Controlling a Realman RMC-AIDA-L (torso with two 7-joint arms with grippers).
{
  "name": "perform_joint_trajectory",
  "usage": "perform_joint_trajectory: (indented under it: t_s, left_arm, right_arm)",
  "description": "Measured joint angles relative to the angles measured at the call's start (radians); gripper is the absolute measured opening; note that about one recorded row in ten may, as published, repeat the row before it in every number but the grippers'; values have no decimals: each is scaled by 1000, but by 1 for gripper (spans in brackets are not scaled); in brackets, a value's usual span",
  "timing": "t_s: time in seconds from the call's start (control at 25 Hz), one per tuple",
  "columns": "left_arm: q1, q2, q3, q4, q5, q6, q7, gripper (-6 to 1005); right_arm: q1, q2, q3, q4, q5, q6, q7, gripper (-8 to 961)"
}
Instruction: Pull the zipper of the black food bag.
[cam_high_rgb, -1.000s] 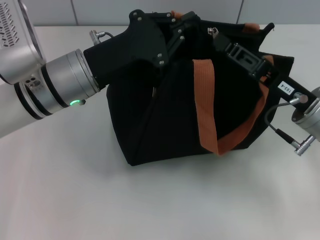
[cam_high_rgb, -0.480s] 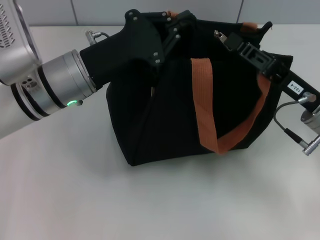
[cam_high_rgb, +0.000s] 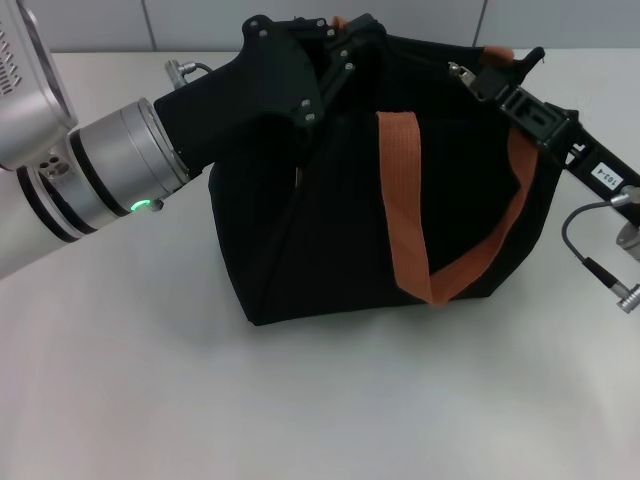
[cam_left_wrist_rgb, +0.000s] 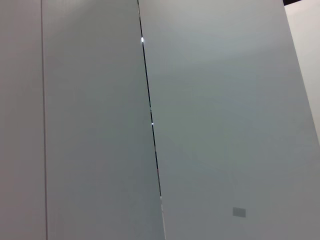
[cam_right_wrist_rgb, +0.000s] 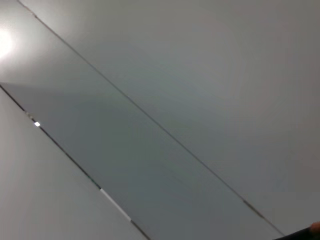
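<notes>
The black food bag (cam_high_rgb: 330, 230) stands on the white table, with a rust-orange handle (cam_high_rgb: 400, 190) hanging down its front. My left gripper (cam_high_rgb: 350, 45) reaches in from the left and is shut on the bag's top edge at its left end. My right gripper (cam_high_rgb: 474, 78) comes in from the right along the bag's top and is shut on the small silver zipper (cam_high_rgb: 461, 72), near the right end of the top. Both wrist views show mostly grey wall panels.
The white table (cam_high_rgb: 150, 380) lies open in front of the bag and to its left. A grey panelled wall (cam_high_rgb: 200, 20) stands close behind the bag. My right wrist's cable and plug (cam_high_rgb: 600, 268) hang at the right edge.
My right gripper has drawn the zipper to the right along the bag's top. My left gripper and the bag's left end have shifted slightly left and back.
</notes>
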Motion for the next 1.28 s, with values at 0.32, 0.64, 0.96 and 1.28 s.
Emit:
perform_joint_trajectory:
  t_s: [0.32,0.64,0.96,1.28]
  left_arm:
    - [0,0,0,0,-2,0,0,58]
    - [0,0,0,0,-2,0,0,59]
    - [1,0,0,0,-3,-2,0,59]
    - [7,0,0,-1,-4,-18,0,60]
  right_arm:
    - [-53,-2,55,-20,1,13,1,53]
    - [-83,-2,87,-29,1,2,-2,68]
    - [-96,5,140,16,4,-62,-212,82]
    - [-130,4,180,31,17,-119,-272,274]
